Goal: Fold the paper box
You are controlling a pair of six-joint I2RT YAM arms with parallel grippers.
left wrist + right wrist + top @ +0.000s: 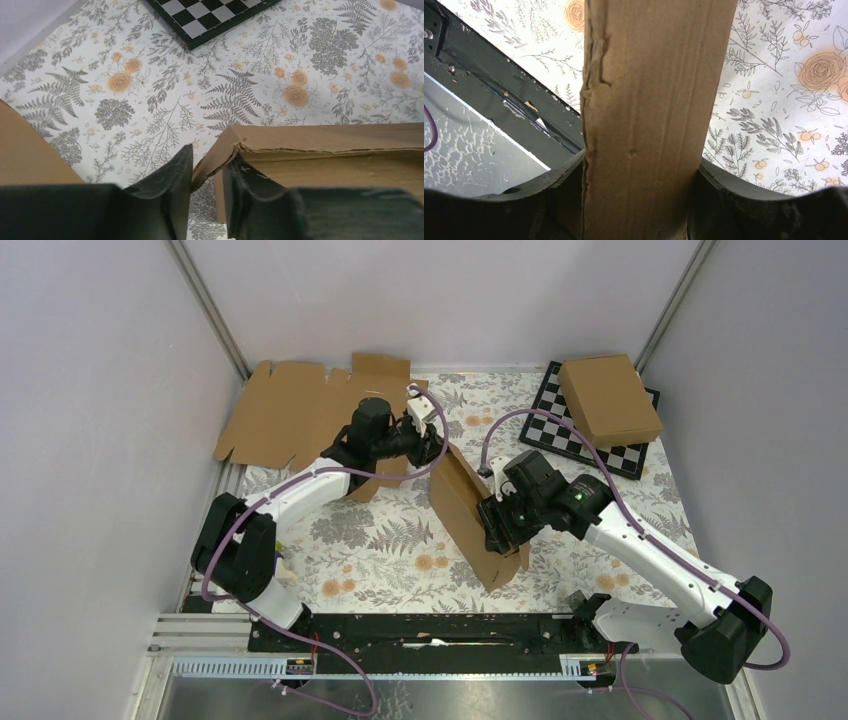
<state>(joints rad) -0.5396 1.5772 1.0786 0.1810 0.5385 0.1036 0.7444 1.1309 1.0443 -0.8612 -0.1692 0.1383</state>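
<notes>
Brown cardboard makes up the paper box point(466, 515). It stands on one thin side in the middle of the table point(380, 540), between the two arms. Some walls are folded up, but it does not look finished yet. I think it stands this way so that each arm can reach a different end.

The right gripper point(639, 172) holds the box at the end nearest the arm bases. Its two fingers are set wide. One presses on each side of a thick band of cardboard, so the box cannot tip over. That looks like the job of keeping it steady.

The left gripper point(207, 167) is at the far end of the box. It is only a little open. A bent, crumpled corner of the box sits between its fingers, close against one of them. A bit of table shows through the gap. So I cannot tell if the gripper squeezes the corner or only touches it. My guess is that it is there to push this corner flap into place.

Farther out, a big flat cardboard sheet point(295, 415) lies at the back left. A chessboard point(600, 452) lies at the back right with another brown box point(610, 398) on top of it. Only the chessboard is well apart from the grippers.
</notes>
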